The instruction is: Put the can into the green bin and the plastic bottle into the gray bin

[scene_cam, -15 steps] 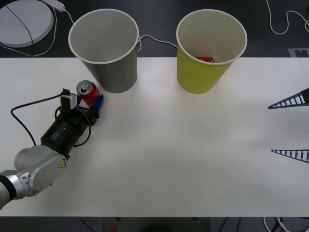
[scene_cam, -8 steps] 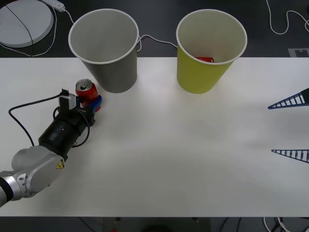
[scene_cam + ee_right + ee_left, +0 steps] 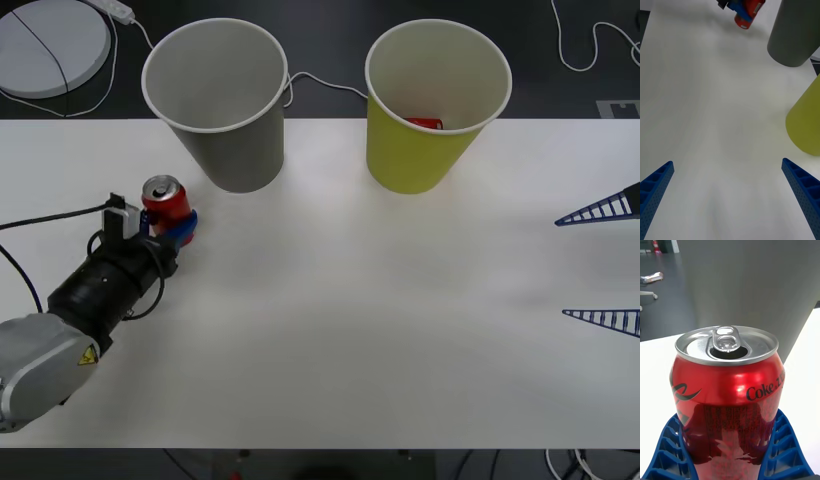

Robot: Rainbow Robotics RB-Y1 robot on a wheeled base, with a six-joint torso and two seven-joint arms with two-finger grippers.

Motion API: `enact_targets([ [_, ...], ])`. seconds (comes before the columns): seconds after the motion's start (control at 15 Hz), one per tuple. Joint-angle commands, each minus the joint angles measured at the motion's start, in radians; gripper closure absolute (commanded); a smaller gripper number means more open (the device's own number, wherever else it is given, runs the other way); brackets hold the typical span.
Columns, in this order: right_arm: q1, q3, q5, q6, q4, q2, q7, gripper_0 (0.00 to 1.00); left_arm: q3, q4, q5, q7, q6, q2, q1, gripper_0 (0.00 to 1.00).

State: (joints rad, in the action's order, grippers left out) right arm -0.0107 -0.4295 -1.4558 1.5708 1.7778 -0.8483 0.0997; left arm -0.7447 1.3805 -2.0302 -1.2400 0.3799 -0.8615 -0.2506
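- Clamping the small red drink can with silver top and pull tab [image 3: 166,203], the left gripper [image 3: 172,226] has its blue ribbed fingers [image 3: 784,450] pressed against both sides of the can's lower body; the can stands upright, long axis vertical, at the left side of the white surface [image 3: 340,330].
- From this gripper the large yellow-green paper cup with white rolled rim [image 3: 436,110], the green bin, lies far off to the right and a little farther back, so I judge the coming move to be a lift and a long carry to the right, high enough to clear both rims.
- The large gray paper cup with white rolled rim [image 3: 218,100], the gray bin, stands just behind and right of the can, between it and the green bin; its pale inside looks empty as far as can be seen.
- Something red [image 3: 424,123] already lies inside the green bin; what it is I cannot tell.
- The right gripper [image 3: 600,265] waits with fingers wide apart at the right edge, well apart from the can but nearer the green bin.
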Motion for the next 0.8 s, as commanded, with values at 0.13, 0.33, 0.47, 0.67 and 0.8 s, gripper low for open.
enact_targets([
  [0.13, 0.000, 0.000, 0.000, 0.000, 0.000, 0.000, 0.000, 0.00, 0.140, 0.154, 0.007, 0.070, -0.173, -0.062, 0.108, 1.00],
  [0.33, 0.000, 0.000, 0.000, 0.000, 0.000, 0.000, 0.000, 0.00, 0.335, 0.298, 0.007, 0.114, -0.406, -0.065, 0.215, 1.00],
  [0.47, 0.000, 0.000, 0.000, 0.000, 0.000, 0.000, 0.000, 0.00, 0.455, 0.384, 0.007, 0.123, -0.581, -0.063, 0.266, 1.00],
  [0.67, 0.000, 0.000, 0.000, 0.000, 0.000, 0.000, 0.000, 0.00, 0.576, 0.473, 0.022, 0.137, -0.820, -0.076, 0.281, 1.00],
  [0.8, 0.000, 0.000, 0.000, 0.000, 0.000, 0.000, 0.000, 0.00, 0.640, 0.531, 0.058, 0.145, -0.974, -0.097, 0.280, 1.00],
])
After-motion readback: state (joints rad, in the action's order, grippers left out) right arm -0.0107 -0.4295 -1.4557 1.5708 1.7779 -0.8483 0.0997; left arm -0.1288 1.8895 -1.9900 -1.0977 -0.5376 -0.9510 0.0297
